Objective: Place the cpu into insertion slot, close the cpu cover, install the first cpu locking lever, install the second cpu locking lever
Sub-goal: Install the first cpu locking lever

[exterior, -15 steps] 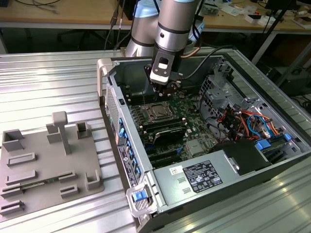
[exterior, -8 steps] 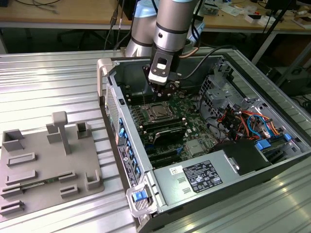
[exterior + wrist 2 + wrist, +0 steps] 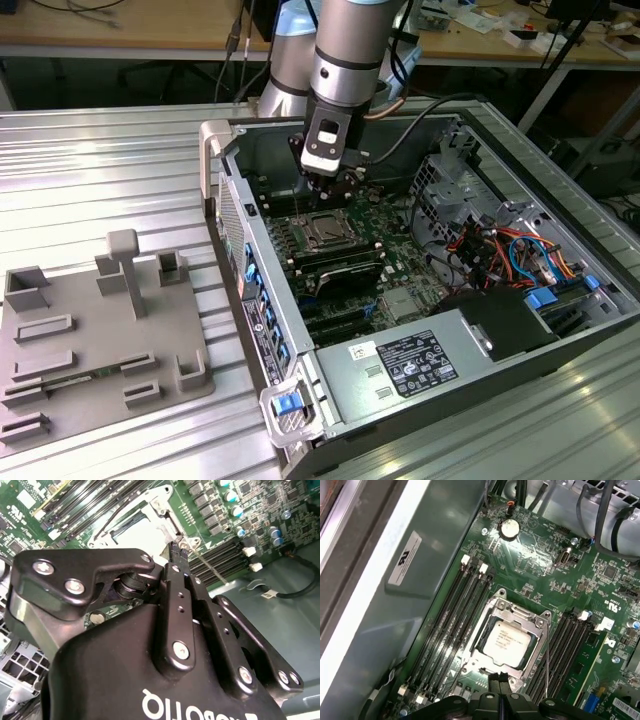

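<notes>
1. Gripper (image 3: 501, 686): narrow, fingers brought together, nothing seen between them. It hangs low over the motherboard (image 3: 545, 570) inside the open computer case (image 3: 520, 340).
2. Chip (image 3: 507, 640): seated flat in the socket (image 3: 475, 660), metal top up.
3. Cover (image 3: 520, 612): appears to lie down over the chip, which shows through its cut-out.
4. Lever (image 3: 547, 655): thin wire rod sticking up from a socket corner next to the memory slots (image 3: 570, 650), long axis not parallel to them. It is not latched.
5. Governing relation: in the second wrist view the fingertips (image 3: 175, 555) sit just beside the rod's hooked end at a socket corner. The rod runs away from them across the slots, and the chip lies just beyond the tips.
</notes>
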Available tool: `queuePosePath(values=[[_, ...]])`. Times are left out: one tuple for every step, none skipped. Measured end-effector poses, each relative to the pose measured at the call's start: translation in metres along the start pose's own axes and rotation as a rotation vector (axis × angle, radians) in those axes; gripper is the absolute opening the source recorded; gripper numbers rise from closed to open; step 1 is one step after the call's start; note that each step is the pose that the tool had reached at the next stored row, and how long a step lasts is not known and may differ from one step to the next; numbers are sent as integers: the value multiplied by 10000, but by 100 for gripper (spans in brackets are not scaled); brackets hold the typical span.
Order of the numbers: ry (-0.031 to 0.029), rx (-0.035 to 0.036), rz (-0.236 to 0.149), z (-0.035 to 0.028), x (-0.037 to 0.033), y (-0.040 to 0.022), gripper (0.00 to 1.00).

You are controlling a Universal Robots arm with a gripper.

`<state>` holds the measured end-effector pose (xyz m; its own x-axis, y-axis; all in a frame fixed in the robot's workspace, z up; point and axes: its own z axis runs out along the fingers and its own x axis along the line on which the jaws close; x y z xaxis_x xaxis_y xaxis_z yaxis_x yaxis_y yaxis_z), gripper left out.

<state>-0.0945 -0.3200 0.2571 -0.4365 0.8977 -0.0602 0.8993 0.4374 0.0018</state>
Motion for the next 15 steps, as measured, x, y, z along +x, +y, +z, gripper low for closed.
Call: queuePosePath(values=[[0,-2,-21,0,11,-23,11],[0,-3,-44,-1,21,-43,11],[0,-5,-77,-2,32,-66,11],[0,-6,-98,-2,38,-78,11],[0,-8,-124,-3,45,-93,11],[0,-12,-191,-4,62,-128,11],[1,-15,-251,-4,73,-150,11],[4,-22,-325,-3,81,-165,11],[5,-26,-392,-2,84,-171,11],[6,-35,-524,-1,86,-174,11],[5,-43,-690,-1,86,-175,11],[5,-56,-914,0,86,-176,11],[7,-68,-1091,1,86,-176,11],[8,-100,-1607,7,88,-179,11],[8,-104,-1711,7,93,-192,11]])
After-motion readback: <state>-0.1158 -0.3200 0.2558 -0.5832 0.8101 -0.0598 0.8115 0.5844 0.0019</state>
